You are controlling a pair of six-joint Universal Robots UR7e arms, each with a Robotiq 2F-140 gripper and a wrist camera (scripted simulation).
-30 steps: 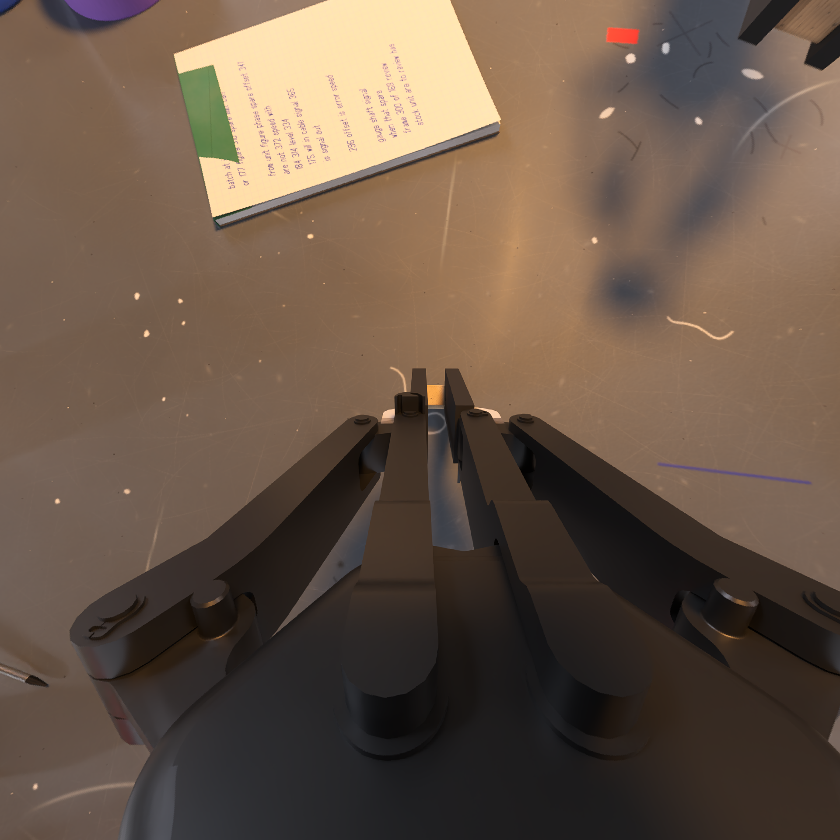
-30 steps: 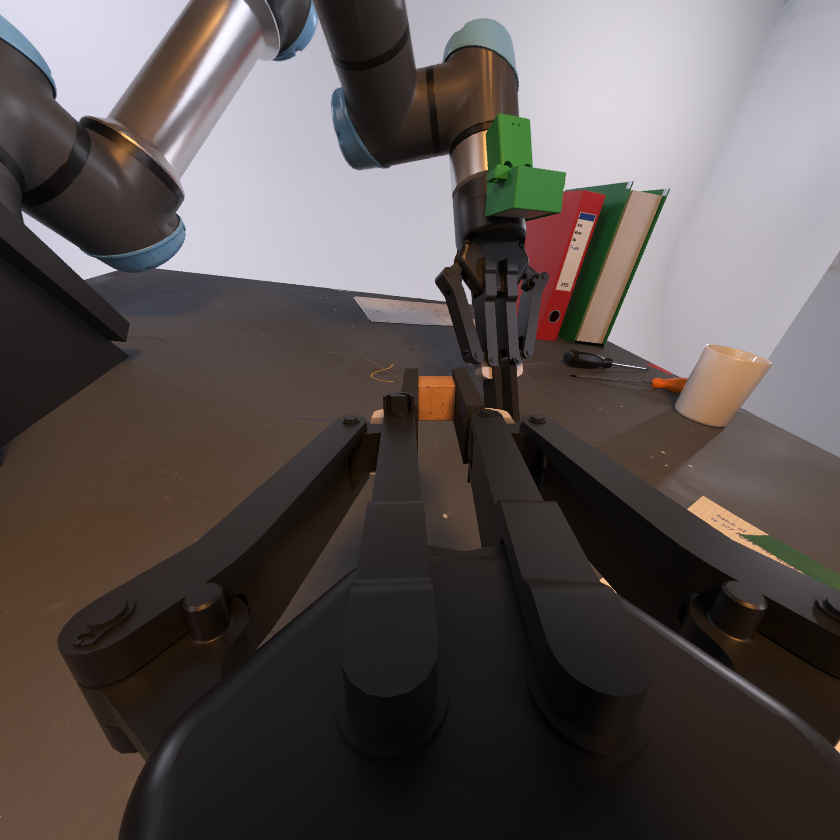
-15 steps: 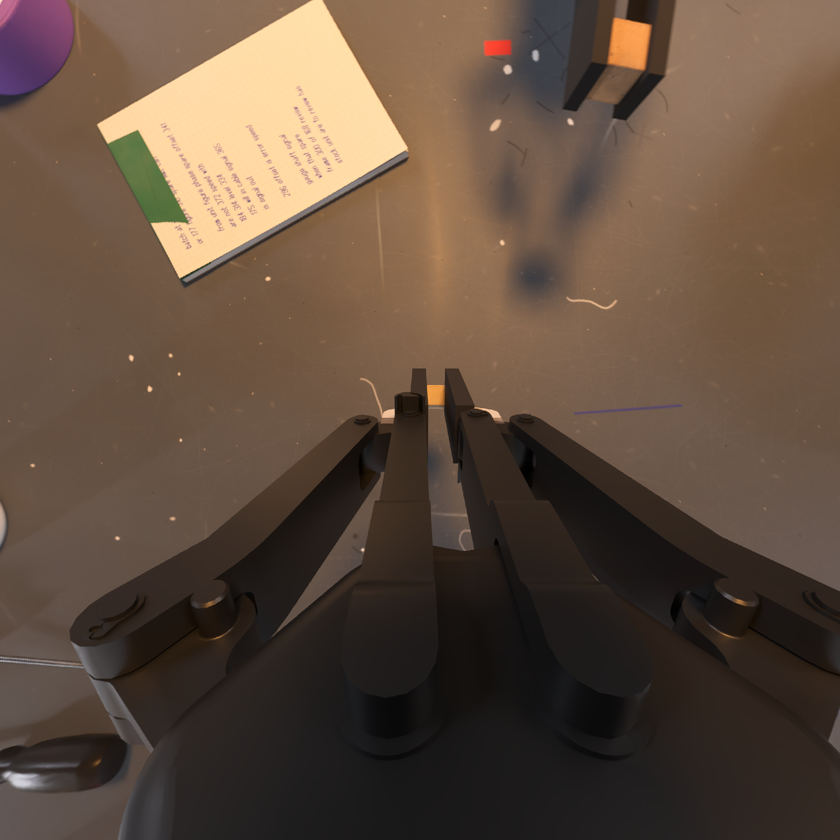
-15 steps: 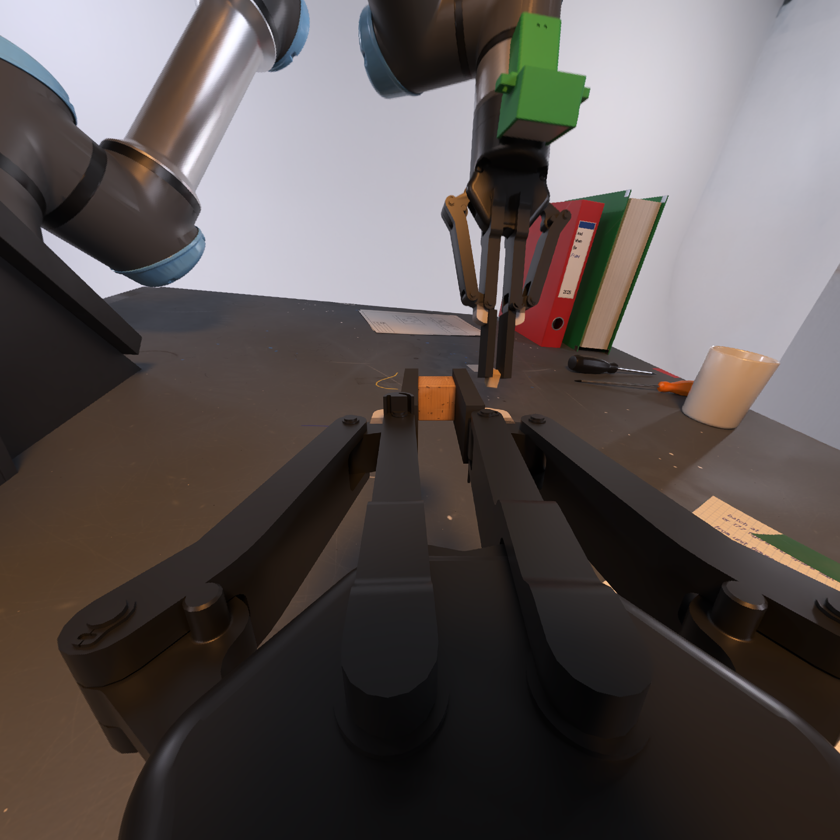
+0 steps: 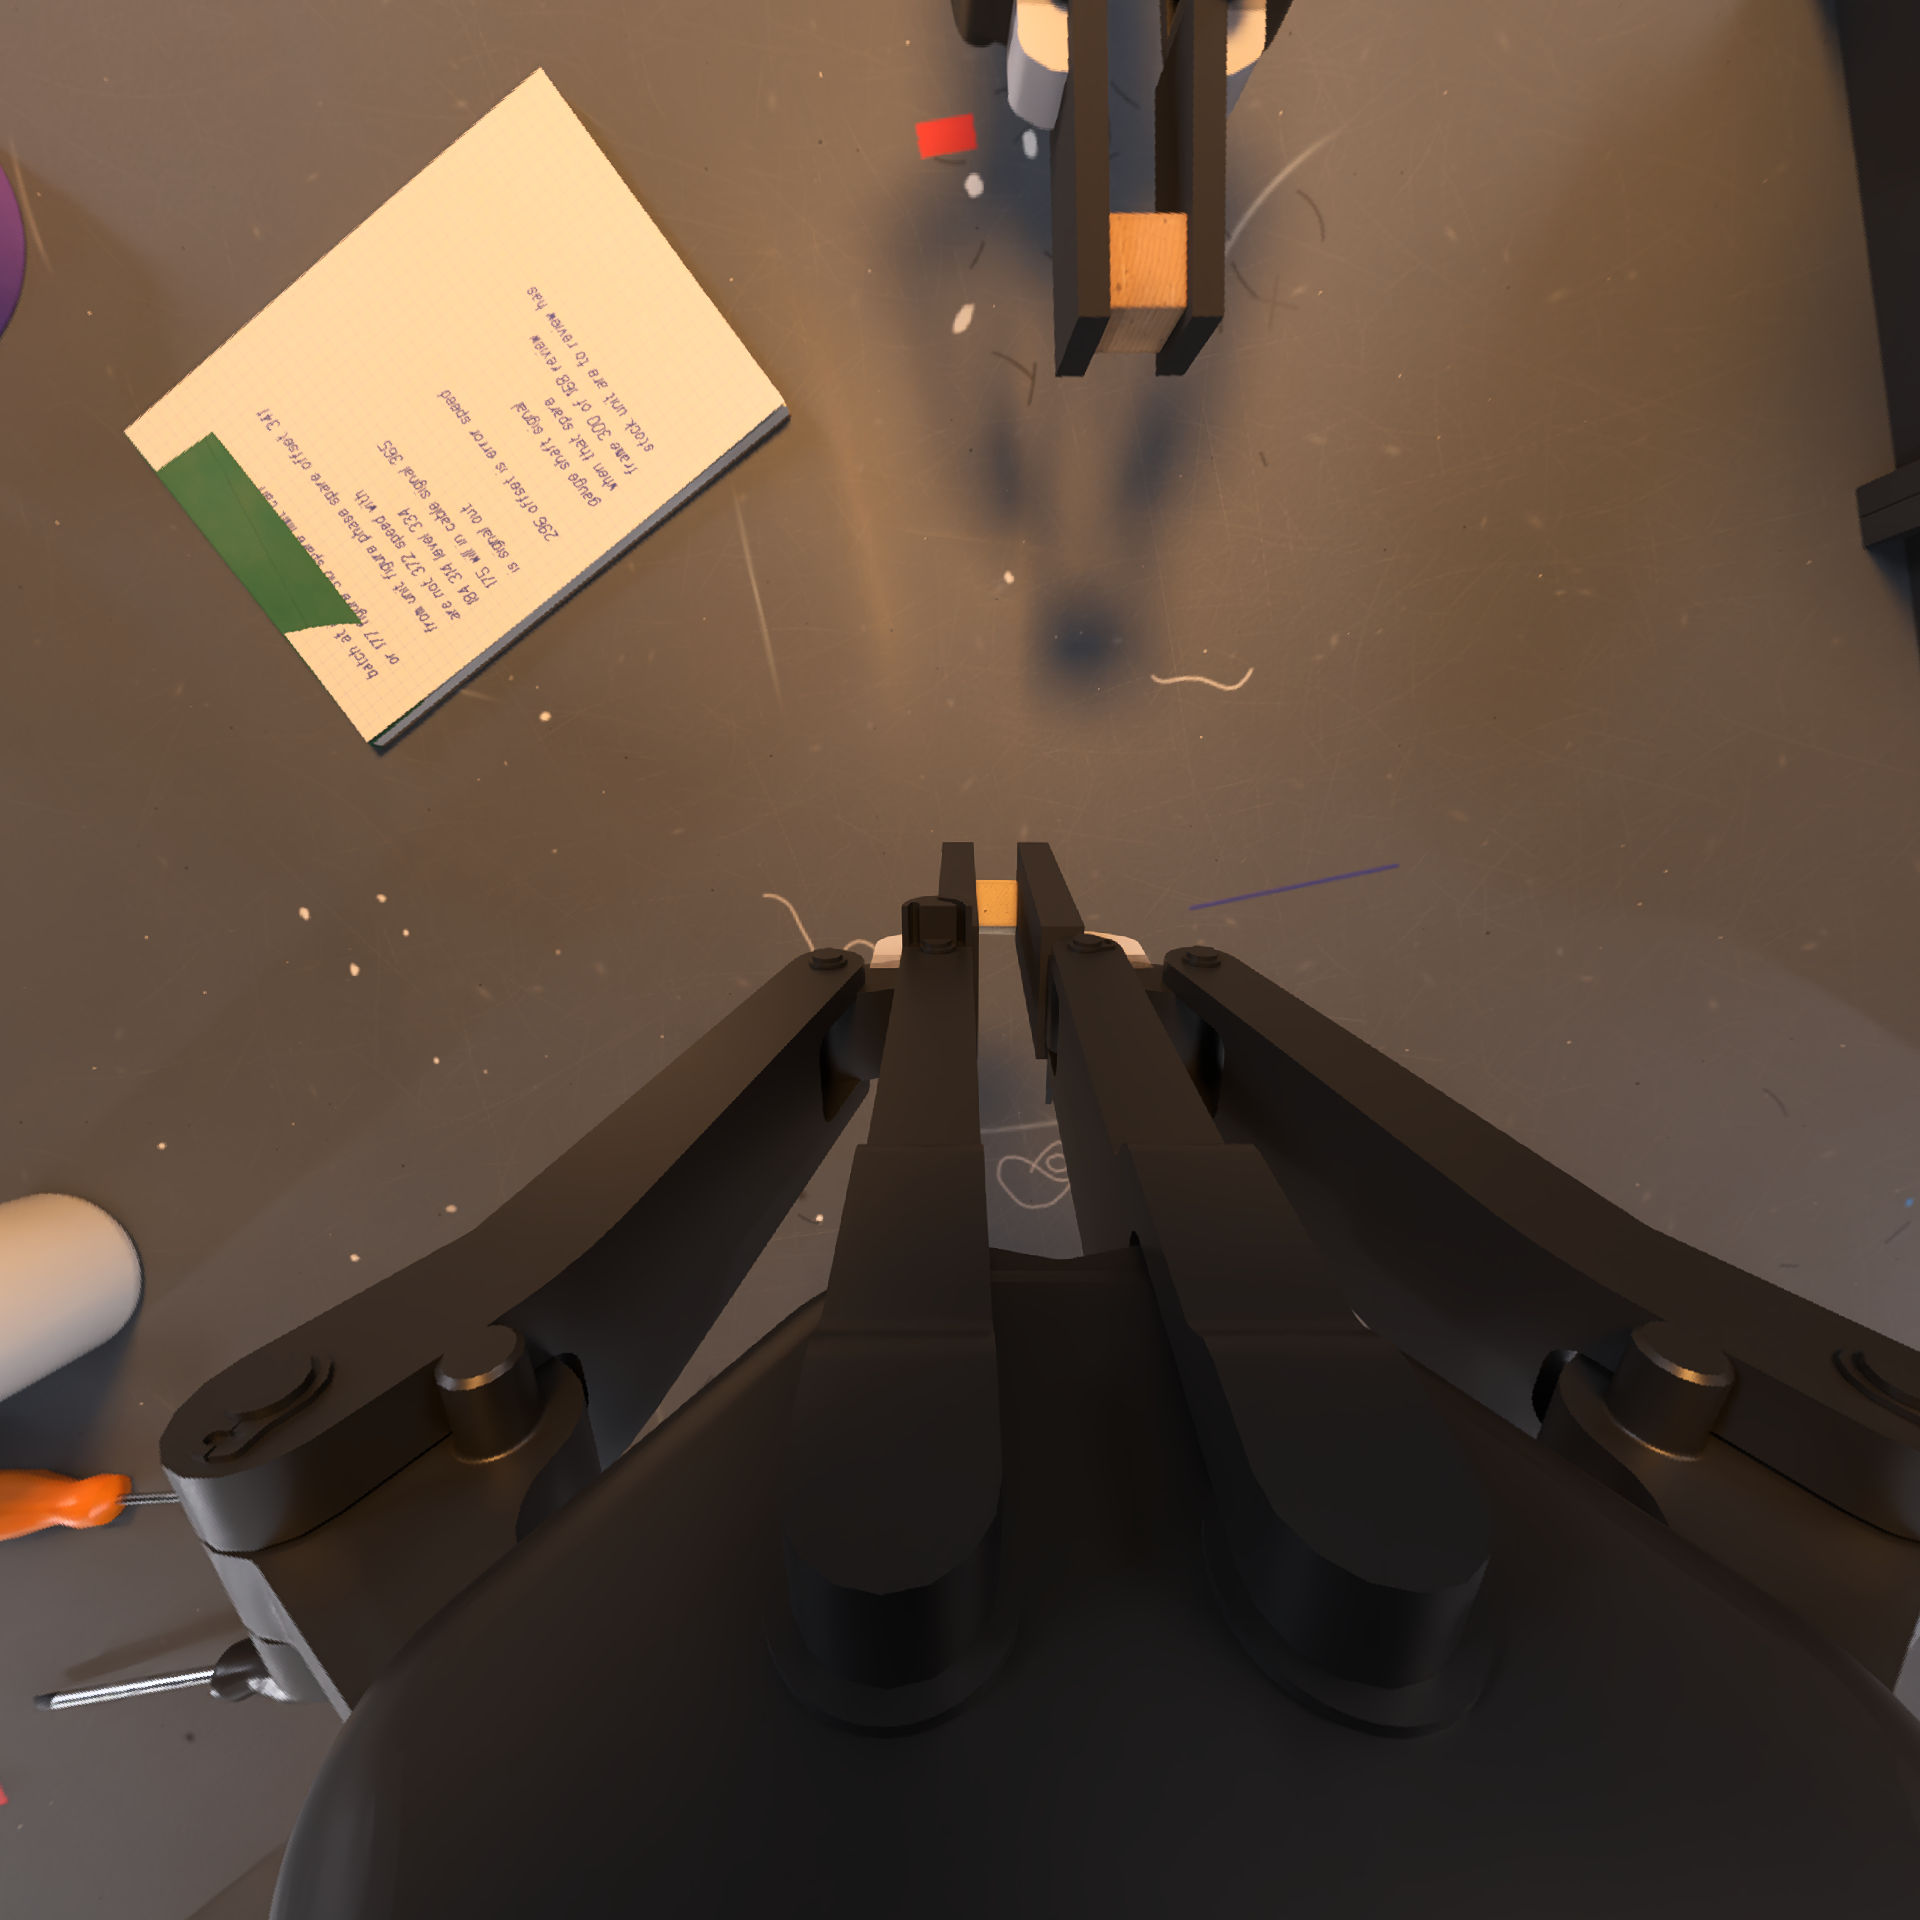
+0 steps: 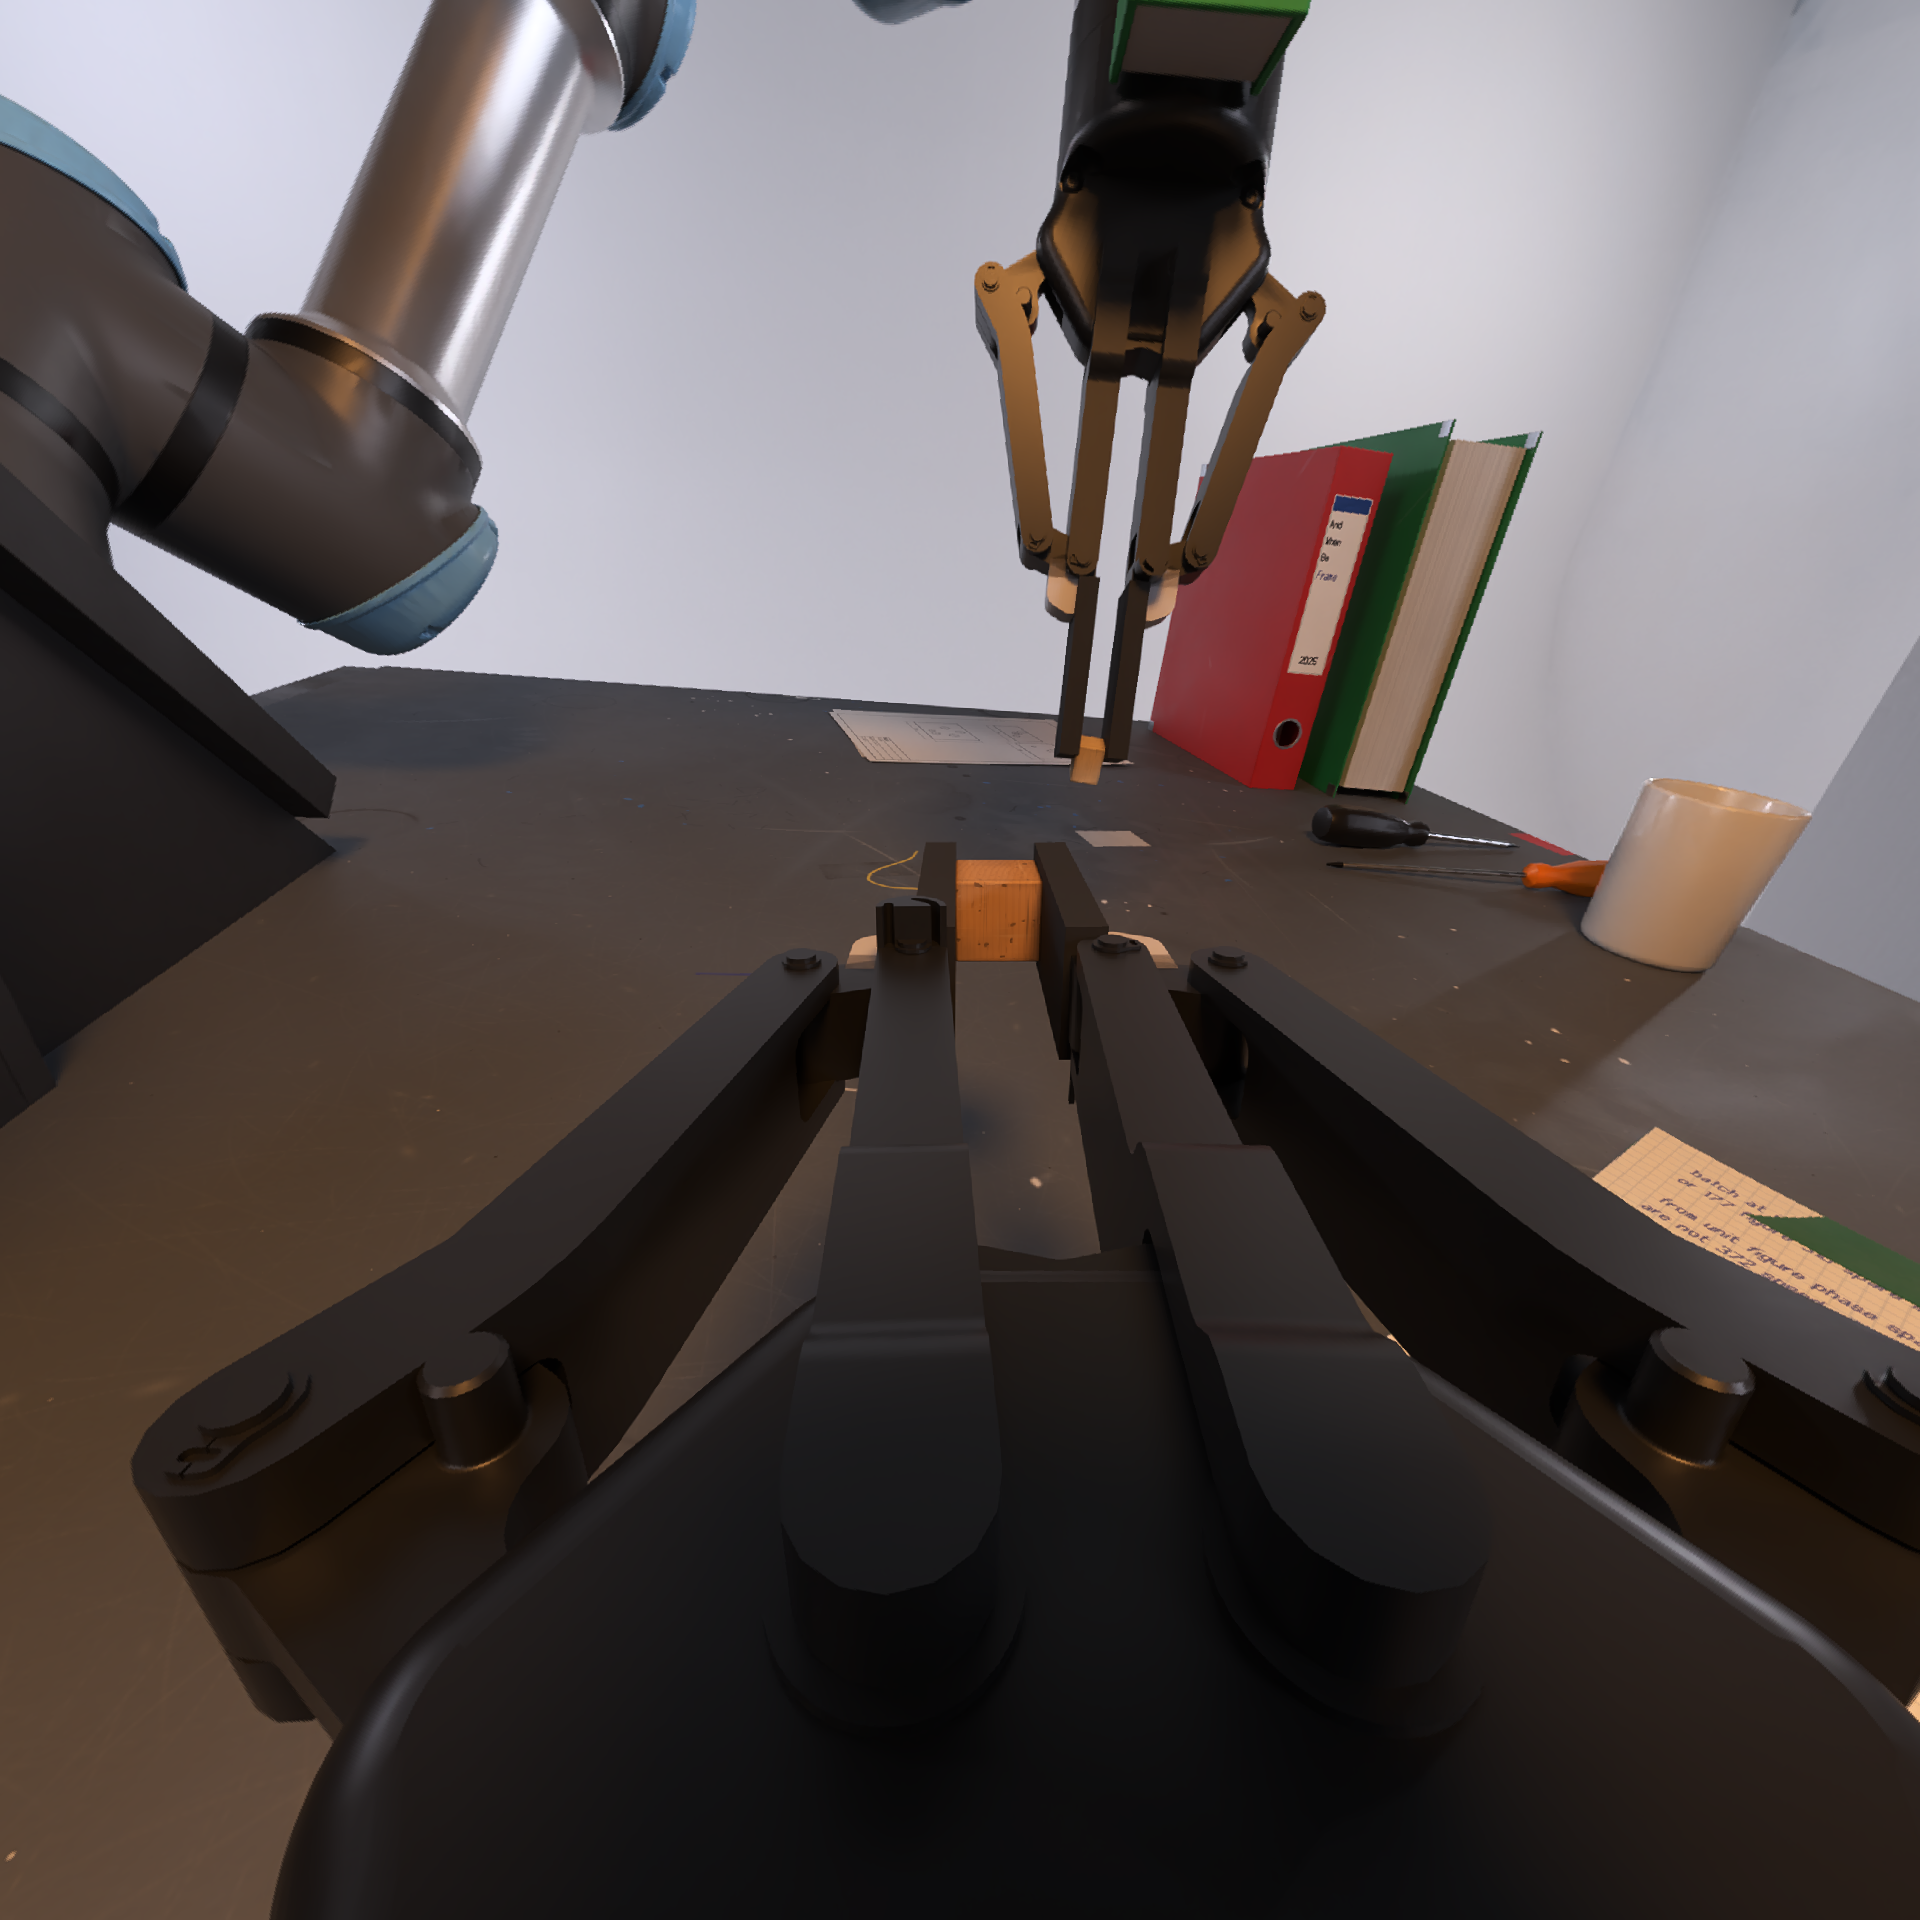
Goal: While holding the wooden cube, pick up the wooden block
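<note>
My left gripper is shut on a small wooden block, of which only a sliver shows between the fingertips, high above the dark table. In the right wrist view this gripper hangs from above and the block pokes out below its tips, off the table. My right gripper is shut on the wooden cube and holds it well above the table. It also shows at the top of the left wrist view, with the cube between its fingers.
A notepad lies left of the grippers. A white mug, two screwdrivers, a red binder and a green book stand at the right and back. A paper sheet lies at the back.
My left gripper has risen well above the table with the block in it. The right gripper has kept still with the cube.
</note>
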